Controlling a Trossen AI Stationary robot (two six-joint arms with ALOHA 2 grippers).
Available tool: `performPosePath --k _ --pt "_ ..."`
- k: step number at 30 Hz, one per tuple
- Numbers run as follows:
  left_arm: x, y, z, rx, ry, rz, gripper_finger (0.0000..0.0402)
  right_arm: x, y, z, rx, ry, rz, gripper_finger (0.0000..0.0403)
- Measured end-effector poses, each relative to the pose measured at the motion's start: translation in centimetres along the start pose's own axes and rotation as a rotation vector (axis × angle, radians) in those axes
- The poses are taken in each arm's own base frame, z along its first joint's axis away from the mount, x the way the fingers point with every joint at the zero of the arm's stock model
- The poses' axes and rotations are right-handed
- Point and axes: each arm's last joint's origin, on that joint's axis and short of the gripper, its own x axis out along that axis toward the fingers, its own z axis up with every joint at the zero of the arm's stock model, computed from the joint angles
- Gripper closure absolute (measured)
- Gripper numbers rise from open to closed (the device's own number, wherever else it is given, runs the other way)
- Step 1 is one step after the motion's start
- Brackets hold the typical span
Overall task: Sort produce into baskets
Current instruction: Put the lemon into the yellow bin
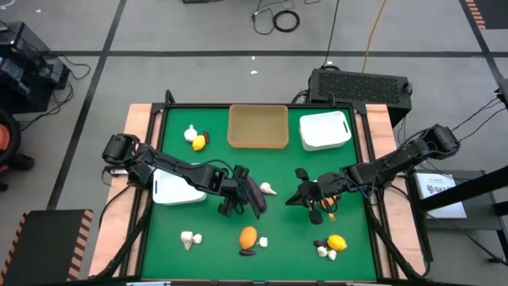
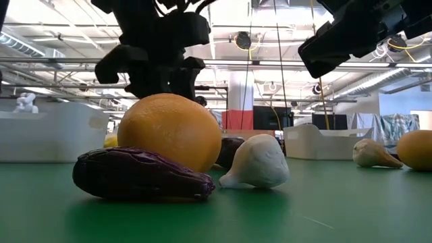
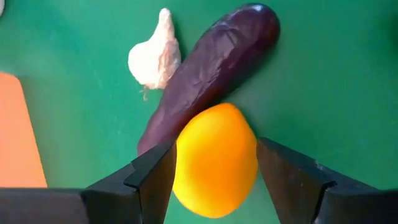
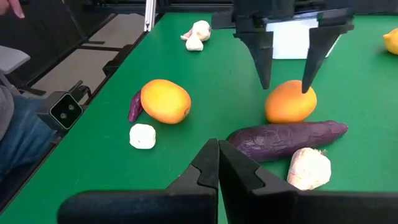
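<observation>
The green table [image 1: 278, 191] carries three baskets: a tan basket [image 1: 258, 126] and a white basket [image 1: 325, 130] at the far edge, both apparently empty, and a second white basket [image 1: 173, 189] under the left arm. Sorting has barely begun; produce lies scattered across the cloth. The left hand [image 4: 286, 78] hangs over an orange fruit [image 3: 214, 158], its fingers apart on either side, not yet clamped. A purple eggplant [image 3: 211, 68] touches that fruit, with a garlic bulb [image 3: 154, 55] beside it. The right hand [image 4: 217, 168] waits nearby, fingers together, holding nothing.
</observation>
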Motion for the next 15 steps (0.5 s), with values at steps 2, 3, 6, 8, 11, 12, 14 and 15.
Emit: performPosePath --k 2,3,6,8,11,12,14,15 --pt "0.2 0.0 -0.1 -0.004 0.011 -0.006 0.0171 0.0 0.0 0.0 0.0 0.0 0.0 0.0403" --pt "0.2 0.1 -0.2 -0.008 0.01 -0.009 0.0171 0.0 0.0 0.0 0.0 0.0 0.0 0.0403" --pt "0.3 0.4 -0.2 -0.018 0.003 -0.02 0.0171 0.0 0.0 0.0 0.0 0.0 0.0 0.0403" --pt "0.5 0.5 -0.4 -0.022 0.013 -0.031 0.0171 0.0 0.0 0.0 0.0 0.0 0.0 0.0403" --pt "0.9 0.8 -0.6 -0.028 0.022 -0.062 0.0171 0.0 0.0 0.0 0.0 0.0 0.0 0.0403" --pt "1.2 0.8 -0.6 -0.029 0.027 -0.064 0.0171 0.0 0.0 0.0 0.0 0.0 0.0 0.0403" --pt "1.6 0.9 -0.6 -0.033 0.029 -0.065 0.0171 0.0 0.0 0.0 0.0 0.001 0.0 0.0403" --pt "1.9 0.9 -0.6 -0.033 0.026 -0.064 0.0171 0.0 0.0 0.0 0.0 0.0 0.0 0.0403"
